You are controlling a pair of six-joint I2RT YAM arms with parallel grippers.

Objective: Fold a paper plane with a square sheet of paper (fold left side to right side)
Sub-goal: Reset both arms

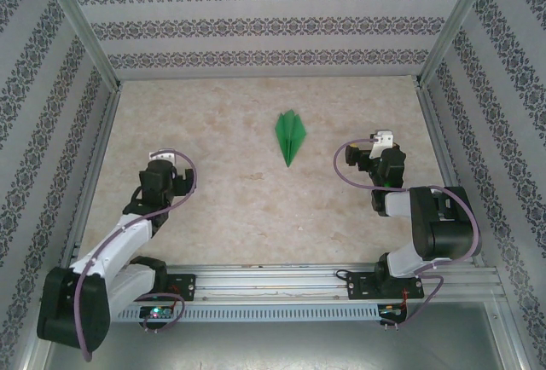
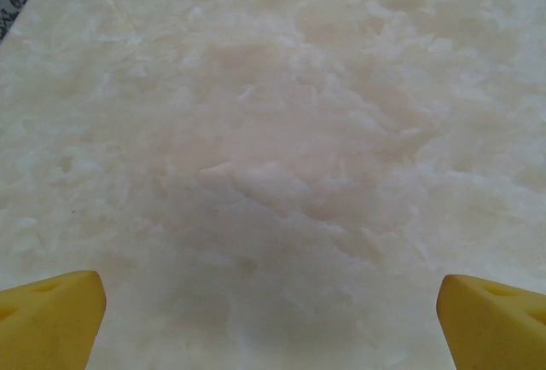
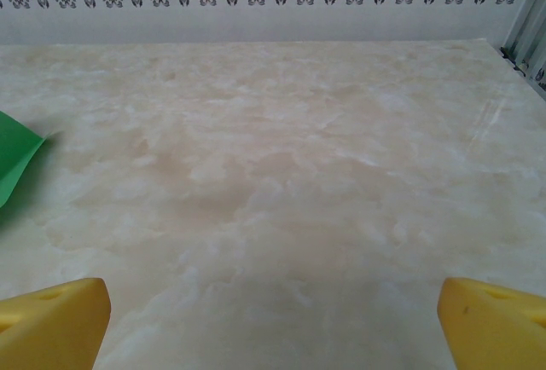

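At the near edge of the table [image 1: 222, 208], the two arm bases sit bolted to an aluminium rail [image 1: 273, 280], each trailing a looped purple cable [image 1: 85, 302]. From there the left arm reaches forward and a little inward, and the left gripper [image 1: 164, 162] hangs over bare marbled tabletop on the left side. In its wrist view the left gripper [image 2: 273, 310] has its yellow fingertips [image 2: 51, 317] spread wide to the two lower corners, with nothing between them but the pale surface. The right arm folds up more tightly, and the right gripper [image 1: 380, 145] sits over the right side of the table. Its wrist view shows the right gripper [image 3: 273, 315] spread wide too and holding nothing. Farther out, between the two grippers and beyond both, the paper plane [image 1: 290, 137] lies flat on the table near its middle, touching neither. It is a slim bright green dart with its sharp tip pointing back toward the arms. One green corner of it [image 3: 15, 164] shows at the left edge of the right wrist view. Behind everything stands the patterned back wall [image 1: 273, 25].
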